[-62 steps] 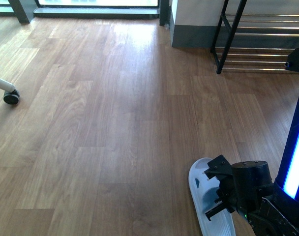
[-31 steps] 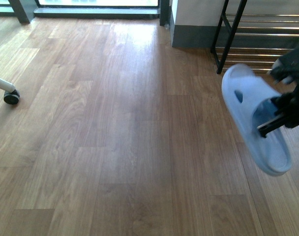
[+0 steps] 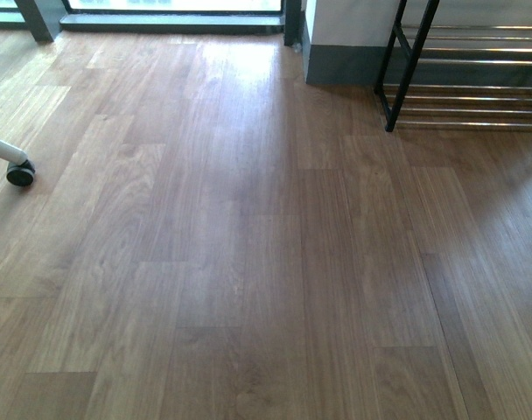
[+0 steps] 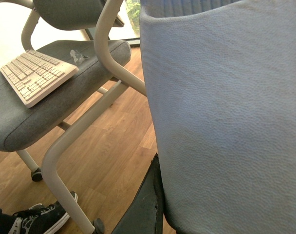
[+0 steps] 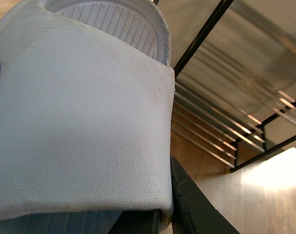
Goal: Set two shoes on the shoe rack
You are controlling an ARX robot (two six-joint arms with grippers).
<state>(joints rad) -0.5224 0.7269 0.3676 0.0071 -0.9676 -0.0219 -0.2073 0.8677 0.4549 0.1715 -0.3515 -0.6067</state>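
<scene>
Each gripper holds one pale blue slide. In the left wrist view a slide's strap (image 4: 226, 122) fills the right side, and my left gripper (image 4: 170, 214) is shut on its edge, one black finger (image 4: 147, 204) showing. In the right wrist view my right gripper (image 5: 165, 214) is shut on the other slide's strap (image 5: 75, 122), with its ribbed sole (image 5: 109, 19) beyond. The black shoe rack with chrome bars (image 5: 221, 92) lies just past that slide. In the front view the rack (image 3: 458, 87) stands at the far right; neither arm nor slide shows there. The grey sneakers are out of view.
A grey wheeled chair (image 4: 55, 92) carrying a white keyboard (image 4: 36, 73) stands near the left gripper, with a black sneaker (image 4: 36, 219) on the floor beneath. A chair caster (image 3: 19, 173) shows at the front view's left. A grey wall base (image 3: 340, 63) adjoins the rack.
My right gripper lifted the slide from the floor at the lower right, carried it up toward the rack, and has left the front view.
</scene>
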